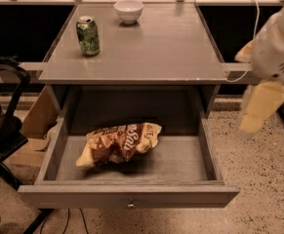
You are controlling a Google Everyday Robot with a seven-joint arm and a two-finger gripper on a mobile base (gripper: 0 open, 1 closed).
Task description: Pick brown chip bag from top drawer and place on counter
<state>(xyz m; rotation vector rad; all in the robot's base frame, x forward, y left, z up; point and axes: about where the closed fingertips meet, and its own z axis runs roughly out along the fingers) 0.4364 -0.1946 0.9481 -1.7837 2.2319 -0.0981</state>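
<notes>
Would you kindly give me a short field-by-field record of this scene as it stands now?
gripper: at the right, beside the table, outside the drawer, apart from the bag
brown chip bag: lying in the drawer, left of centre
top drawer: pulled open
counter: holds the can and the bowl, no bag
green can: upright, left side
white bowl: near the back edge
task state: bag not yet picked

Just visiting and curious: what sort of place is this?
Probably a lab or office test area: a plain grey counter with its top drawer open, a speckled floor, and the robot's gripper hanging at the picture's right.
</notes>
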